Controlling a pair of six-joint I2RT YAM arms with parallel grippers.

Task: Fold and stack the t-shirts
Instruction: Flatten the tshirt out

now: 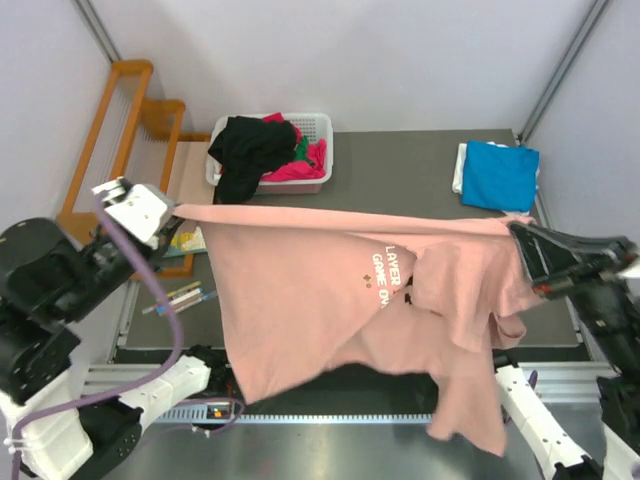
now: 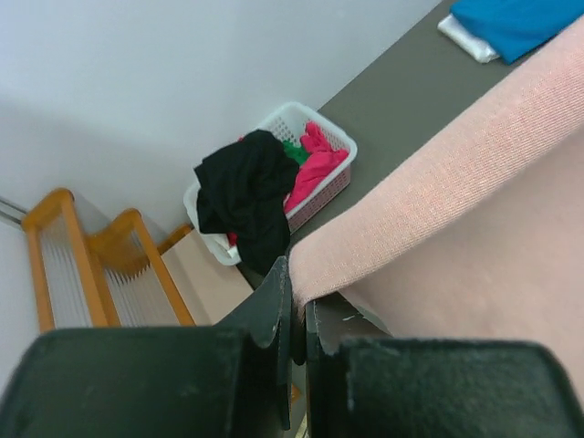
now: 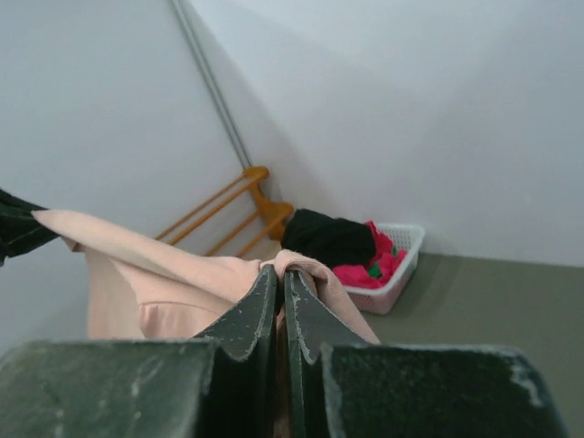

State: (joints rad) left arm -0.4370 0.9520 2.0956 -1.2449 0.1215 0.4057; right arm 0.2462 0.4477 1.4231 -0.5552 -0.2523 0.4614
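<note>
A salmon-pink t-shirt (image 1: 330, 290) with a small chest print hangs stretched in the air between both arms, its lower part drooping over the table's near edge. My left gripper (image 1: 180, 210) is shut on its left corner (image 2: 315, 265). At the right, my right gripper (image 1: 515, 228) is shut on the other corner (image 3: 301, 265). A folded bright blue t-shirt (image 1: 500, 175) lies at the back right, on something white. Black (image 1: 250, 150), magenta (image 1: 300, 165) and green t-shirts fill the white basket (image 1: 320, 125).
A wooden rack (image 1: 120, 130) stands on the table's left side. Some pens and a paper (image 1: 180, 295) lie near the left edge. The grey table (image 1: 400, 170) shows between basket and blue t-shirt.
</note>
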